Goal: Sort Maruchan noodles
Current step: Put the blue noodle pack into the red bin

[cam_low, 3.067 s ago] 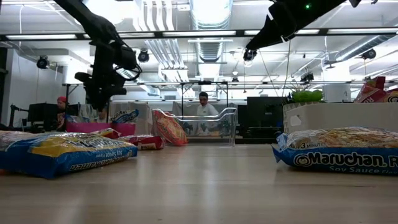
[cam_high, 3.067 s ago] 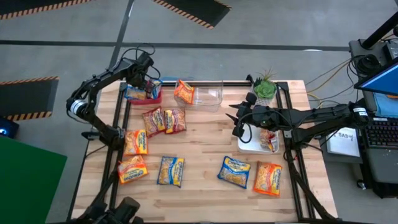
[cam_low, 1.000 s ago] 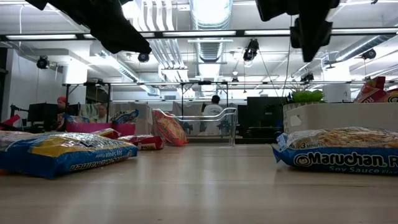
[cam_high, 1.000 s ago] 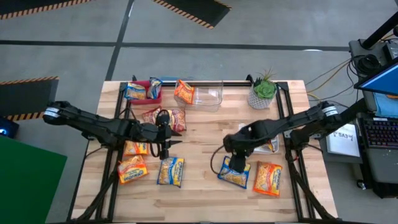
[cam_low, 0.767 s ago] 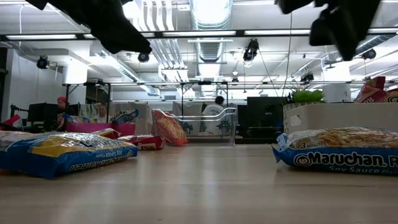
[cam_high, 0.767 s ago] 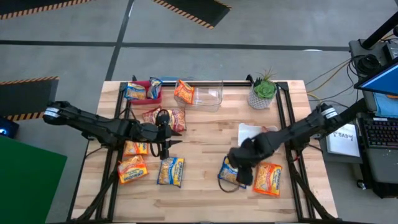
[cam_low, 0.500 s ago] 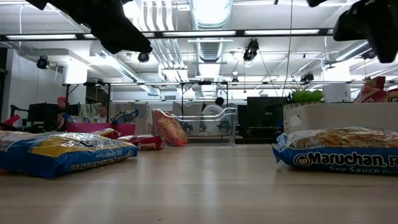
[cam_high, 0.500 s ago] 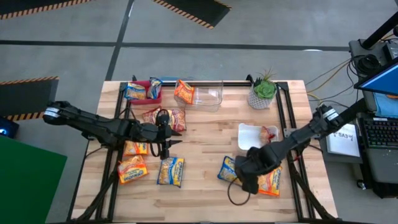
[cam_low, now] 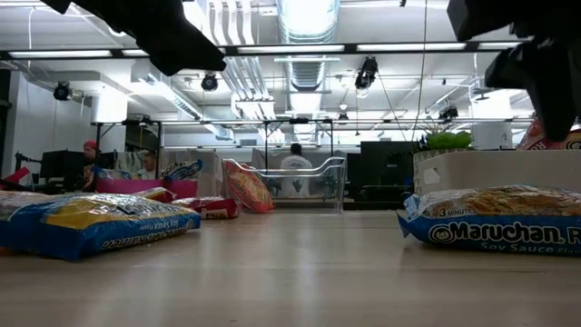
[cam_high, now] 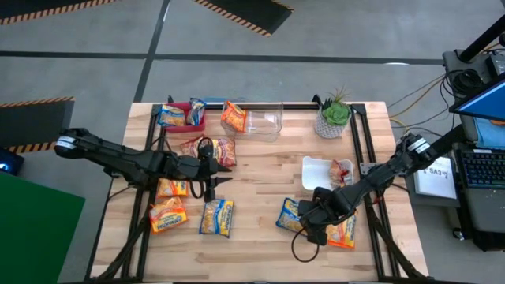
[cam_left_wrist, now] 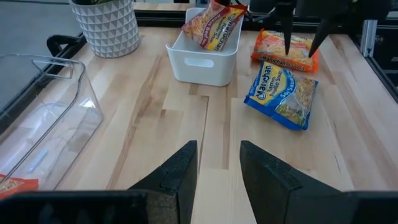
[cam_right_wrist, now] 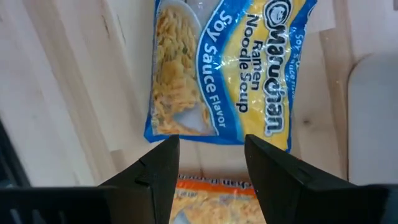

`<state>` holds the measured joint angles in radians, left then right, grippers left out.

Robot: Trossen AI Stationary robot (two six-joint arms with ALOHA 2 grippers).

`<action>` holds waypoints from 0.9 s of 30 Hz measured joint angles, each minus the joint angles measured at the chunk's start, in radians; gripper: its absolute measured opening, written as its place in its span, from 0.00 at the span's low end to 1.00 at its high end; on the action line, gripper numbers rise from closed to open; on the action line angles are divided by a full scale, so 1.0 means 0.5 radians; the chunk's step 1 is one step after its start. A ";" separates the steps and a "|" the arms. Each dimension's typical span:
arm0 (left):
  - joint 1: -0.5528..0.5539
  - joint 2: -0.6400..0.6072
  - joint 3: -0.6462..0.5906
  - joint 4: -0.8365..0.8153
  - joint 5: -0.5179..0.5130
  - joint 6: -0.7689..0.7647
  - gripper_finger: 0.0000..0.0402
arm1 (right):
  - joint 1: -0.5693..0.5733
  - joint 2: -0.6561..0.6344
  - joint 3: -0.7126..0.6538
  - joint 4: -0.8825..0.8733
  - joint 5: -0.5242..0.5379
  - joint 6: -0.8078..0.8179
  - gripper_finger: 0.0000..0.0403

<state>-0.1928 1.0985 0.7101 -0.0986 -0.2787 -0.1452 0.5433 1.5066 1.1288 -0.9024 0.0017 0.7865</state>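
On the left of the pale wooden slatted table (cam_high: 260, 158), a pink bin (cam_high: 180, 118) at the back edge holds blue-marked packets, and more flat yellow-orange plastic ramen packets lie loose below it, among them a blue-trimmed one (cam_high: 216, 217) near the front. The left gripper (cam_high: 215, 181) hovers just above and behind that blue-trimmed packet, its two dark fingers (cam_left_wrist: 180, 171) spread apart and holding nothing. It points across the table toward the right side.

At the back centre stands a clear plastic bin (cam_high: 262, 120) with an orange packet (cam_high: 233, 116) leaning at its left end. Further right are a potted green plant (cam_high: 334, 116) and a white rectangular tub (cam_high: 314, 173) with a red-marked packet (cam_high: 341, 171) in it.

The right gripper (cam_high: 317, 224) hangs low between two packets at the front right: the blue soy sauce packet (cam_right_wrist: 224, 68) lies just ahead of its fingers (cam_right_wrist: 160, 163), and the orange-marked packet (cam_high: 342, 229) sits directly beneath them. The fingers are parted, gripping nothing. In the right wrist view the orange packet's edge (cam_right_wrist: 214, 185) shows right in the gap, its long axis running across the opening. The right arm is by far the nearer to both packets, so I judge the next grasp is its own, most likely on the blue one.
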 joint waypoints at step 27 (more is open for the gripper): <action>0.002 0.000 -0.005 0.092 -0.005 0.010 0.26 | -0.231 0.002 -0.190 0.852 0.548 -0.706 0.02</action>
<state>-0.1917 1.0985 0.7078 -0.0528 -0.2810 -0.1402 0.4279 1.5074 1.0336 -0.4763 0.2755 0.4335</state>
